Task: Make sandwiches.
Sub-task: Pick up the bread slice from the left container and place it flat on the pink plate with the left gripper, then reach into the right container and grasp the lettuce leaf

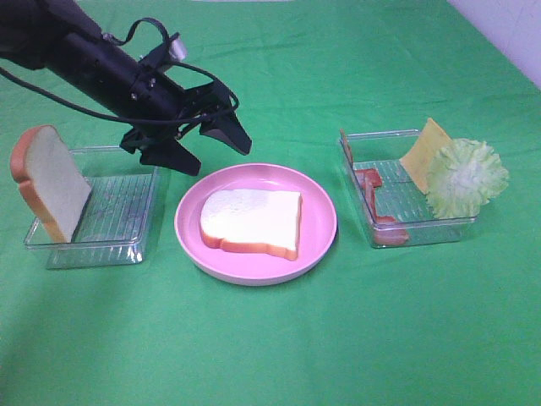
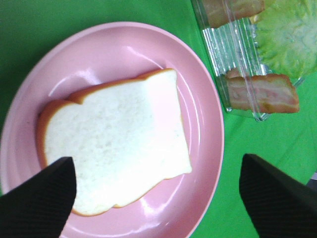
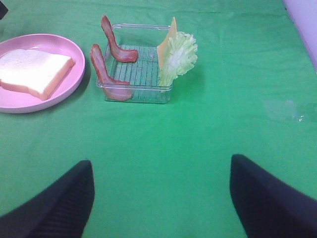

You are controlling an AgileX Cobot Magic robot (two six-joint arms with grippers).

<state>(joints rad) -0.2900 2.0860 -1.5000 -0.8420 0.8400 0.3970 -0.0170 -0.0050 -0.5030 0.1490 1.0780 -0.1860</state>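
Bread slice beneath gaping left pincer

Ext. view: left arm runs off the top-left corner, upper part not seen.

Left wrist cam: left gripper shows as two dark finger ends only, rest cut by frame edge. One end covers a corner of the bread slice. Also clipped: pink plate on two sides, clear tray, lettuce. One bacon strip is just a stub at the edge.

Right wrist cam: right gripper, finger ends only again. Plate & bread clipped at frame edge. The cheese sits mostly behind lettuce, approx. one corner showing. A pale smudge on the green cloth, can't ID. A dark bit in a frame corner, too little to tell.
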